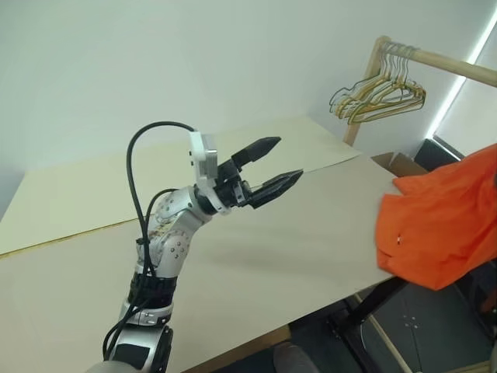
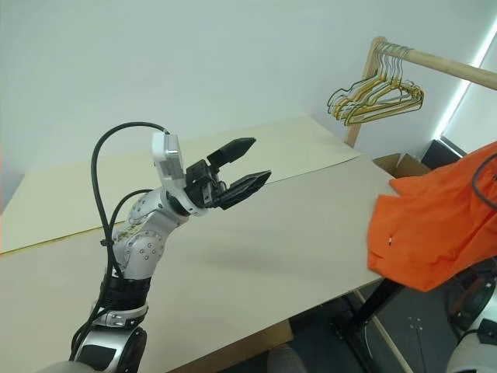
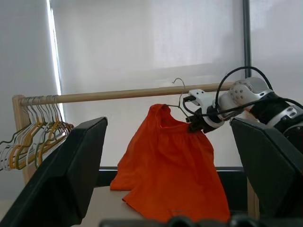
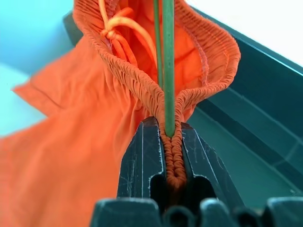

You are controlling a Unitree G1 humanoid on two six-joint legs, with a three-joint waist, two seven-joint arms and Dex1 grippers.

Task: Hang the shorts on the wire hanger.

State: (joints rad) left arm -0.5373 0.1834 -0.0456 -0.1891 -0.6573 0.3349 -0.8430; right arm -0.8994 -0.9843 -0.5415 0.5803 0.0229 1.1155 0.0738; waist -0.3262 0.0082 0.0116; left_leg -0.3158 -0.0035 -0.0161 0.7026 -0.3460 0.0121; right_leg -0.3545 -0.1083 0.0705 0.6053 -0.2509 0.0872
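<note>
Shorts (image 3: pixel 170 165): bright orange soft fabric, gathered elastic waistband, orange drawstring knotted inside the waist opening; fabric hangs in loose folds, lower edge draping down to the table edge (image 1: pixel 326 303) at the robot's right. Held aloft beside the table, in front of the wooden rail (image 3: pixel 123 94).

Wire hanger (image 4: pixel 166 66): thin grey-olive wire, running up through the waist opening; its curved hook (image 3: pixel 181 87) rises above the waistband, its top reaching above the rail's line (whether it touches the rail: cannot tell).

R. gripper (image 4: pixel 173 142): jaws shut tight, pinching a fold of waistband together w/ the hanger wire, so the two travel as one piece and the shorts cannot slide off. Judged purpose: carry garment + hanger toward the rail.

L. gripper (image 1: pixel 268 167): jaws spread wide, holding nothing, raised over the middle of the table and pointing toward the shorts, well apart from them; prob. standing by to steady or assist.

Surroundings: bunch of yellow and green hangers (image 1: pixel 380 89) on the rail near its upright post; cardboard box (image 1: pixel 400 163) beyond the table's far corner; pale wall behind.
</note>
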